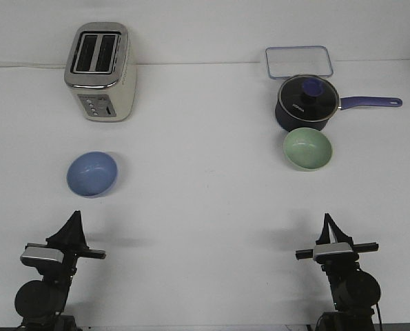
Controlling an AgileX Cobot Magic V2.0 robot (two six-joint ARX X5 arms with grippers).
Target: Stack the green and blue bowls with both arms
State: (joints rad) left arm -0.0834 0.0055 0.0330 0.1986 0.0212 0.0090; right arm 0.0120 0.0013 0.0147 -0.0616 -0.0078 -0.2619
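Observation:
The periwinkle blue bowl [92, 174] sits upright on the white table at the left. The pale sage green bowl [307, 149] sits upright at the right, just in front of the saucepan and close to it. My left gripper [74, 219] is low at the front left, a short way in front of the blue bowl and apart from it; its fingers meet at a point and hold nothing. My right gripper [326, 222] is low at the front right, in front of the green bowl and apart from it, with its fingers together and empty.
A dark navy saucepan [306, 103] with a glass lid stands behind the green bowl, its handle pointing right. A clear rectangular container [298, 62] lies behind the pan. A cream and steel toaster [100, 72] stands at the back left, behind the blue bowl.

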